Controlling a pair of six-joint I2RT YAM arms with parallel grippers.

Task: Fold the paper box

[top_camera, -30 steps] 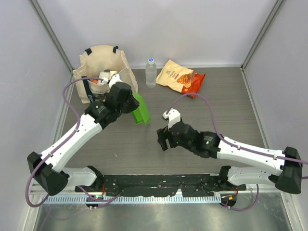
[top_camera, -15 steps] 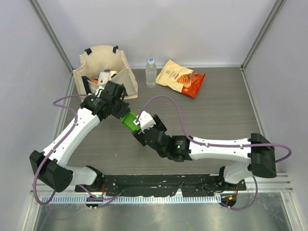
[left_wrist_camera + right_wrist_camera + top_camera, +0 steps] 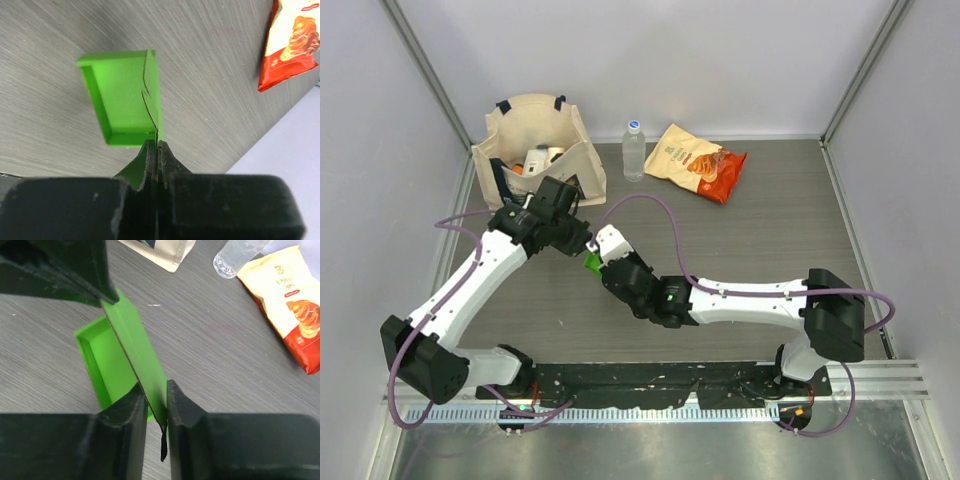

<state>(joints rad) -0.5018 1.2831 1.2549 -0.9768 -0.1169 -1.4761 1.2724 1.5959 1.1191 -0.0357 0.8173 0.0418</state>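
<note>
The paper box (image 3: 591, 262) is a bright green shallow tray held off the table between both arms, left of centre. In the left wrist view the paper box (image 3: 122, 97) shows its open inside, and my left gripper (image 3: 157, 145) is shut on the edge of its side wall. In the right wrist view the same wall of the paper box (image 3: 137, 347) runs down between my right gripper's (image 3: 156, 400) fingers, which pinch it at the opposite end. My left gripper (image 3: 107, 297) holds the far end there. From above, the left gripper (image 3: 582, 245) and right gripper (image 3: 600, 256) almost meet.
A beige tote bag (image 3: 535, 145) with items inside stands at the back left. A clear water bottle (image 3: 633, 150) and an orange snack bag (image 3: 698, 162) lie at the back centre. The right arm stretches across the table's middle.
My right arm has swung left across the table to the box and its jaws have closed on the box's wall. My left arm has brought the box down and turned it.
</note>
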